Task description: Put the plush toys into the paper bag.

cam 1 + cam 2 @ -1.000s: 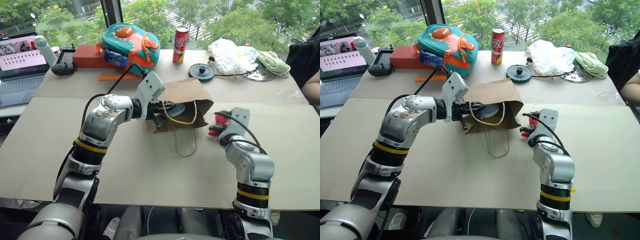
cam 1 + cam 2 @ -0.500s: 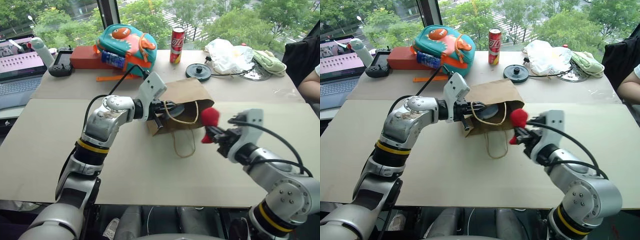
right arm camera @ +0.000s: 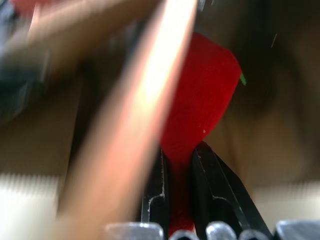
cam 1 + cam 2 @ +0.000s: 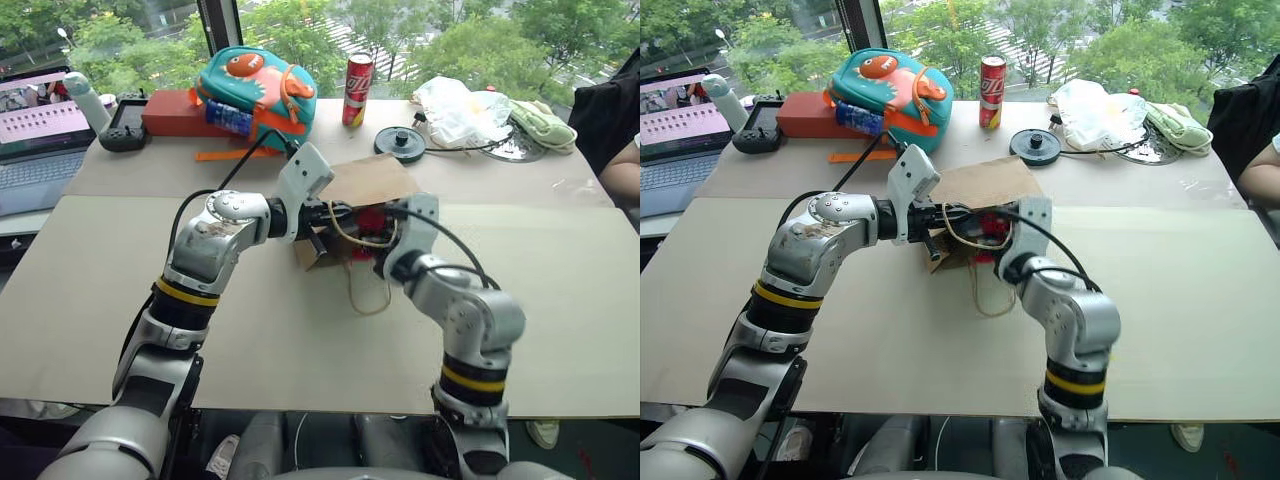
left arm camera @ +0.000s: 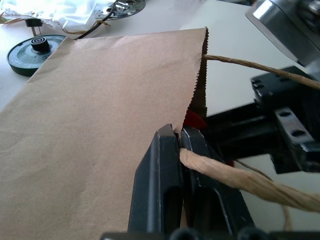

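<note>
- The red chili plush (image 3: 200,95) reads as light, soft and squashy; the right gripper (image 3: 180,165) pinches it at its narrow lower end, the 2 black fingers pressed into the fabric with red showing between them. Judged from that dent, a small pinch anywhere on the body would do, and letting it drop should do it no harm.
- The toy is bright red with a small green tip at its 3 o'clock edge in the right wrist view. It sits right at the mouth of the paper bag (image 4: 365,185), at about the table's centre, seemingly just inside the opening.
- The paper bag is plain brown kraft, lying on its side with the mouth turned toward the robot. It looks thin, stiff enough to hold a crease yet easy to crumple or tear at its serrated rim, so the rim or a handle is the sensible hold.
- The left gripper (image 5: 181,145) is clamped on the bag's rim where a tan cord handle (image 5: 240,177) joins it, holding the mouth up and open.
- A 2nd cord handle (image 4: 368,292) loops loose on the table at 6 o'clock from the bag.
- I cannot make out the grey-blue ball toy.
- Well beyond the bag, at 11 o'clock, lies a teal and orange backpack (image 4: 262,82); at 12 o'clock stands a red can (image 4: 358,90); at 1 o'clock lies a white plastic bag (image 4: 462,108).
</note>
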